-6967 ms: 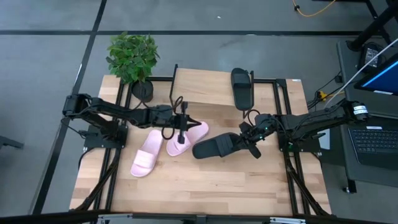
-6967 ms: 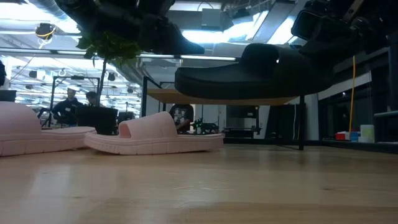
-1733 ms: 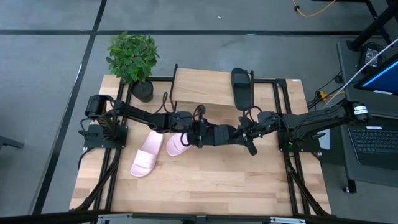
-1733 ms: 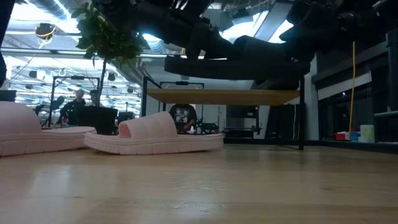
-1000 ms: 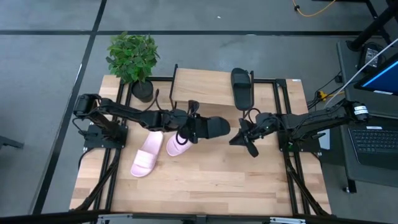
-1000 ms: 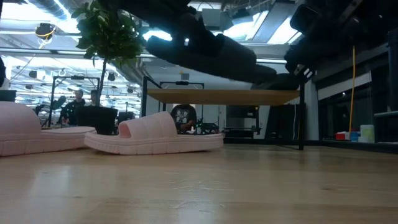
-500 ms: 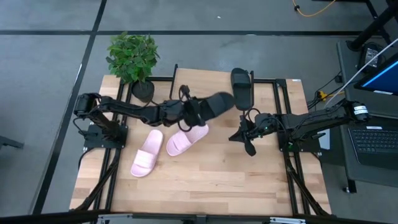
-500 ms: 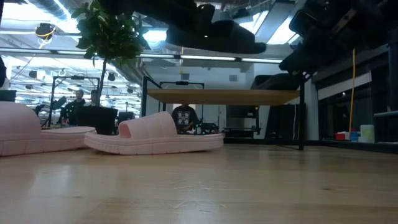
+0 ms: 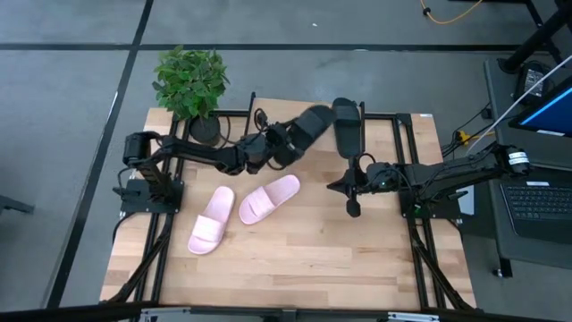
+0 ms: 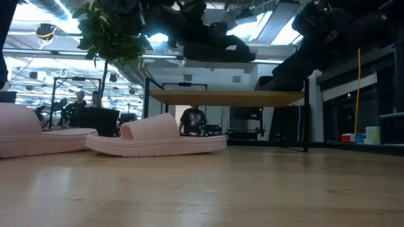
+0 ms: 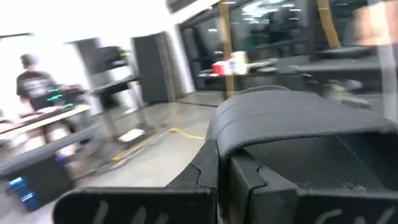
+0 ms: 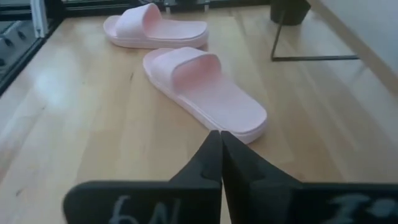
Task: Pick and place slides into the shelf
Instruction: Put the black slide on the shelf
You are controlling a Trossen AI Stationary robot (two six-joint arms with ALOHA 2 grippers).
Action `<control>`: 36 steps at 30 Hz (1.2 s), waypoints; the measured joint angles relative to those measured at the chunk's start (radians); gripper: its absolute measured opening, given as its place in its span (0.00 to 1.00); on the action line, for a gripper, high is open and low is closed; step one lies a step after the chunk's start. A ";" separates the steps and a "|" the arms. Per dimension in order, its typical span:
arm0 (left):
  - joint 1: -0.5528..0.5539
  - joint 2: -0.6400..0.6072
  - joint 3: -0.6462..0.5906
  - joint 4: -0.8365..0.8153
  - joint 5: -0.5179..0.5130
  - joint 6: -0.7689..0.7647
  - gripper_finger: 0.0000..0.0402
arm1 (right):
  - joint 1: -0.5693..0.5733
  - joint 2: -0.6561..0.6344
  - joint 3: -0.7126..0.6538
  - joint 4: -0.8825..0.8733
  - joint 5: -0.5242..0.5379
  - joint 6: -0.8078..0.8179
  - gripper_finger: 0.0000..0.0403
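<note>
A: What had changed by this moment?

B: I had passed the black slide (image 9: 308, 122) from the right gripper (image 9: 350, 197) to the left gripper (image 9: 273, 143). A second earlier the left arm held it low, above the pink pair; half a second earlier it was rising toward the shelf (image 9: 290, 121). In the high view it now hung over the shelf's plank, toward 12 o'clock on the table, its toe end just beside the second black slide (image 9: 347, 125) already lying on the plank.

A: And the end effectors?

B: The left one was clamped on the carried slide; its wrist view showed the dark fingers (image 11: 249, 180) pressed to the slide's strap (image 11: 292, 124). The right one had let go and drawn back to about 3 o'clock, over bare table (image 9: 295, 259), its fingers (image 12: 214, 155) closed together on nothing.

A: Where were the other slides?

B: Both pink slides lay on the table near its centre, one (image 9: 269, 198) just toward 3 o'clock of the other (image 9: 211, 220), soles down. A potted plant (image 9: 190, 83) stood at about 11 o'clock, beside the shelf.

A: What did that mean for the task?

B: I judged one slide shelved and a second about to be set down next to it. It was not yet resting on the plank, as far as the low view (image 10: 208, 38) showed. The pink pair remained to be done.
</note>
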 joint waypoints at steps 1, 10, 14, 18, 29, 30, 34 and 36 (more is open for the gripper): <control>0.004 0.010 0.020 0.002 -0.008 0.000 0.00 | 0.000 0.000 0.000 0.001 0.002 -0.007 0.00; 0.006 0.162 0.281 -0.178 -0.139 -0.026 0.00 | 0.000 0.000 0.000 0.003 0.021 -0.030 0.01; 0.006 0.243 0.391 -0.294 -0.274 -0.025 0.00 | 0.000 0.000 -0.003 -0.003 0.021 -0.030 0.01; 0.006 0.281 0.444 -0.289 -0.340 -0.021 0.00 | 0.000 0.000 -0.023 -0.005 0.021 -0.030 0.01; 0.006 0.272 0.446 -0.295 -0.417 -0.150 0.01 | 0.000 0.000 -0.055 0.002 0.038 -0.006 0.01; 0.006 0.272 0.446 -0.303 -0.408 -0.174 0.01 | 0.000 0.000 -0.055 0.002 0.040 -0.007 0.01; 0.007 0.273 0.446 -0.325 -0.379 -0.254 0.01 | 0.000 0.000 -0.055 0.002 0.040 -0.007 0.01; 0.008 0.273 0.446 -0.329 -0.379 -0.274 0.00 | 0.000 0.000 -0.055 0.001 0.040 -0.007 0.01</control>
